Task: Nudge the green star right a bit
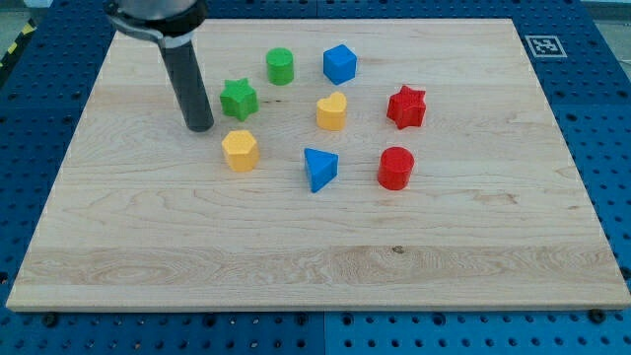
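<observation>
The green star [238,99] lies on the wooden board [148,227] in the upper left part of the block cluster. My tip [200,126] rests on the board just to the left of the star and slightly below it, a small gap apart. The dark rod rises from the tip toward the view's top left. A green cylinder [280,66] stands up and right of the star. A yellow hexagon block [240,150] lies just below the star, right of my tip.
A blue cube-like block [339,64], a yellow heart-like block [332,111], a red star [406,106], a red cylinder [395,168] and a blue triangle [319,169] lie to the star's right. A marker tag [541,45] sits at the board's top right corner.
</observation>
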